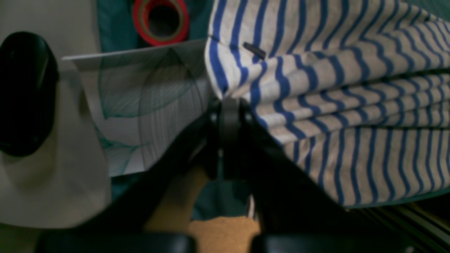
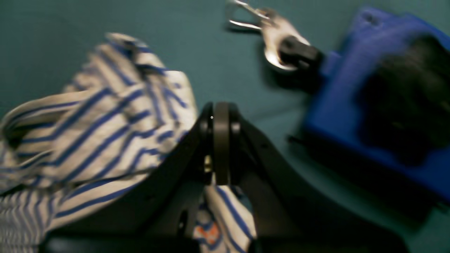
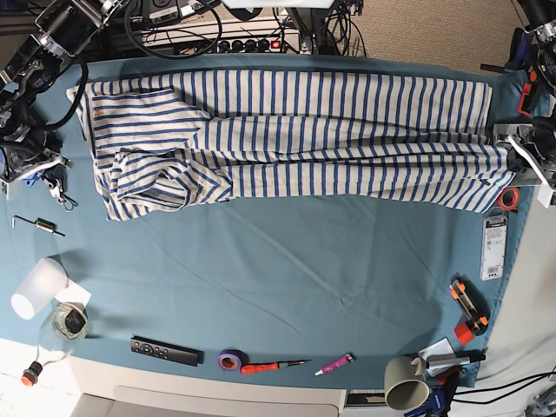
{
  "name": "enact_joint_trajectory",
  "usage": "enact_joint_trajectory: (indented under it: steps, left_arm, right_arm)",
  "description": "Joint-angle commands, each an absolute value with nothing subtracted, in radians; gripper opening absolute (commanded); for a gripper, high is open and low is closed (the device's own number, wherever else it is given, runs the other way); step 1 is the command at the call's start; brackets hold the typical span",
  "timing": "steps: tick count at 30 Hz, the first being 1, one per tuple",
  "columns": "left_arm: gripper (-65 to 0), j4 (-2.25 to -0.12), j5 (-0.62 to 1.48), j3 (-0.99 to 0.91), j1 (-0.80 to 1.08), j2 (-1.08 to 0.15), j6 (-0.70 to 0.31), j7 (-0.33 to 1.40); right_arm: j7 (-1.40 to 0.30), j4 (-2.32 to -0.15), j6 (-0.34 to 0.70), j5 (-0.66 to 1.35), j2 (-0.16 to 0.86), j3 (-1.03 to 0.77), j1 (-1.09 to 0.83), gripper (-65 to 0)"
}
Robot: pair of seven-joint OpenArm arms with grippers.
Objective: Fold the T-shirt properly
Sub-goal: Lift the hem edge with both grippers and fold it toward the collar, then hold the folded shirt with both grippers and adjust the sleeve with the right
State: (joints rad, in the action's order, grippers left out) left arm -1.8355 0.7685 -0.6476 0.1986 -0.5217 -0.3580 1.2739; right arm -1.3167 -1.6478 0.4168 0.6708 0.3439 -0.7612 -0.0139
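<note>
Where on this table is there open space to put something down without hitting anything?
The widest bare teal cloth lies between the white blue-striped cotton T-shirt along the far side and the near-edge row: black remote, purple tape roll, grey mug. The left edge is crowded by the frosted plastic cup and hex key.

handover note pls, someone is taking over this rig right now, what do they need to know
Left gripper: shut on the T-shirt at the edge near the red tape roll.
Right gripper: shut on nothing, raised over the T-shirt at the opposite end, beside the blue block.
The T-shirt lies stretched lengthwise across the far half of the teal cloth, folded into a long band; the end on the base view's left is bunched and wrinkled.
Done: a lengthwise fold seems in place.
Left: smooth the bunched end, fold the band across into a compact stack, then release.
</note>
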Motion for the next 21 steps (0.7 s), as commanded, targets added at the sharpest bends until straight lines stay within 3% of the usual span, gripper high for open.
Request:
enact_joint_trajectory:
  steps: [1,7,11,14,21]
  left_arm:
    - [-65.0,-1.853,0.776,-0.657,0.188,-0.545,-0.361,1.256]
    - [-65.0,-1.853,0.79,-0.657,0.188,-0.546,-0.365,1.256]
    - [-65.0,-1.853,0.79,-0.657,0.188,-0.546,-0.365,1.25]
    - [-65.0,-1.853,0.79,-0.657,0.188,-0.546,-0.365,1.242]
    - [-65.0,-1.853,0.789,-0.657,0.188,-0.546,-0.365,1.238]
  right_arm:
    - [-1.302,-1.664,0.434,0.704,0.366,-0.767,0.003,-65.0]
    - [-1.32,-1.665,0.574,0.805,0.395,-0.723,0.02,-65.0]
    - [-1.312,-1.665,0.607,0.791,0.448,-0.625,0.02,-49.3]
    - [-1.265,-1.664,0.606,0.702,0.477,-0.532,0.02,-42.5]
    - [-1.272,-1.633,0.506,0.651,0.474,-0.344,0.094,-42.5]
